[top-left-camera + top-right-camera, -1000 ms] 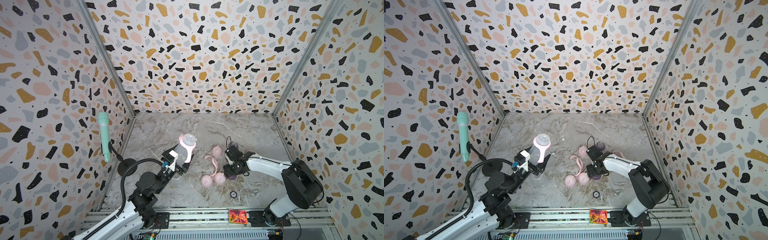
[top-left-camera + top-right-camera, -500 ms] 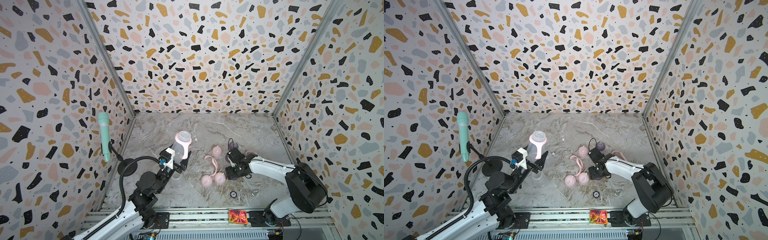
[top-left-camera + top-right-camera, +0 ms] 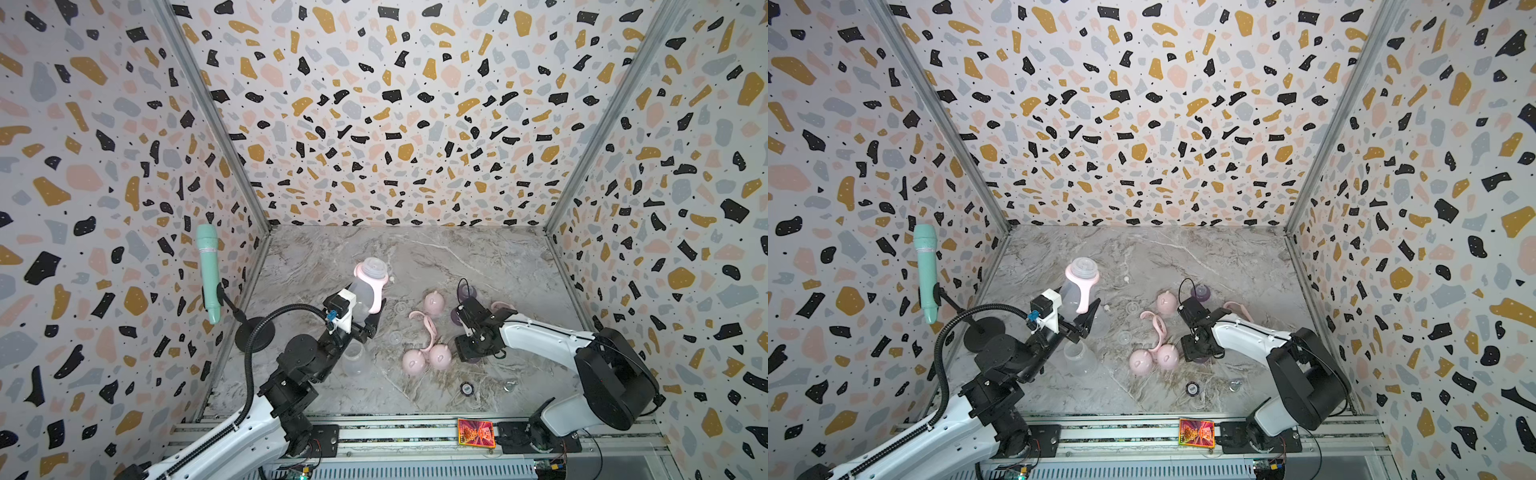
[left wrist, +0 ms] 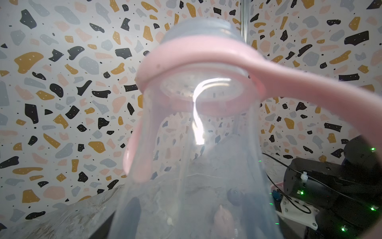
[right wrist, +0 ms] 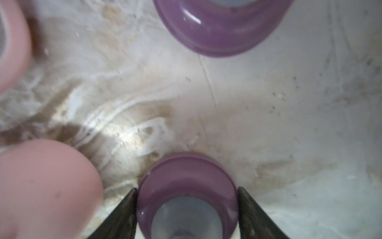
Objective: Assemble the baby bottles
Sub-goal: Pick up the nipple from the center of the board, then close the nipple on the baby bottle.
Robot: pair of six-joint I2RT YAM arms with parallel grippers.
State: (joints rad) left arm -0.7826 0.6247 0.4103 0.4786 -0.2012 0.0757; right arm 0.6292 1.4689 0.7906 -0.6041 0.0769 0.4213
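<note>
Shifted slightly up the frame since a second ago: the held bottle (image 3: 365,293), seen left of centre in both top views, raised clear of the bench (image 3: 415,257) and tilted. Its body is clamped by the left gripper (image 3: 360,318), and a pink handled ring (image 3: 371,275) is seated round its neck.

The right gripper (image 5: 187,189) is set low at centre right of the top views, a little lower in the frame than before. In the right wrist view its fingers (image 5: 124,211) are seen at both sides of a purple collar (image 5: 186,175) standing on the bench, touching or nearly so; a firm grip cannot be told. A second purple collar (image 5: 221,31) is seen beyond it.

Three pink dome caps (image 3: 413,361), a loose handled ring (image 3: 428,328) and a loose clear bottle (image 3: 353,357) are laid on the bench between the arms.
</note>
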